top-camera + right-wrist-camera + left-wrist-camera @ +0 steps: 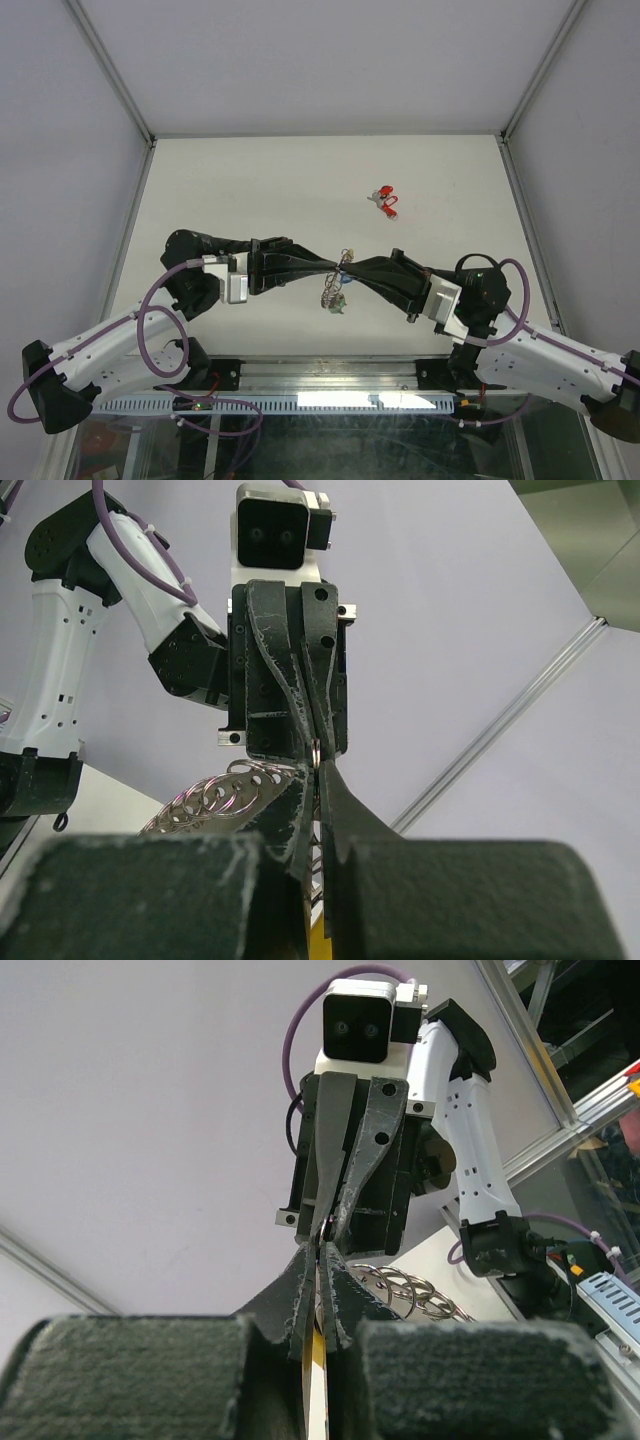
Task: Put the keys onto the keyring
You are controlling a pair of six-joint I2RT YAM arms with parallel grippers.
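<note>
The left arm (110, 345) is reaching in from the near left corner of the surface (250, 180), and its left pincer (330, 266) is pointing right, above the middle of the near edge. In the left wrist view this left pincer (320, 1262) is pressing its fingers together at the tips. A thin yellow strip (315, 1390) of the keyring is sitting in the narrow slot between them.

The keyring (332, 290) is hanging off the surface right where the two pincers are meeting tip to tip. Its silvery chain rings (405, 1290) are drooping below the tips, and a small greenish piece (338, 304) is dangling at its lowest point; it is too small to tell more.

The right pincer (350, 270) is coming in from the near right corner and pointing left, touching the left one nose to nose. In the right wrist view the right pincer (315, 775) is likewise clamping shut. A tiny metal loop (315, 748) is showing just where the tips are pinching, and the chain rings (230, 790) are fanning out to one side.

Farther right and toward the far edge, well apart from both pincers, the red-tagged keys (383, 198) are lying on the surface.
</note>
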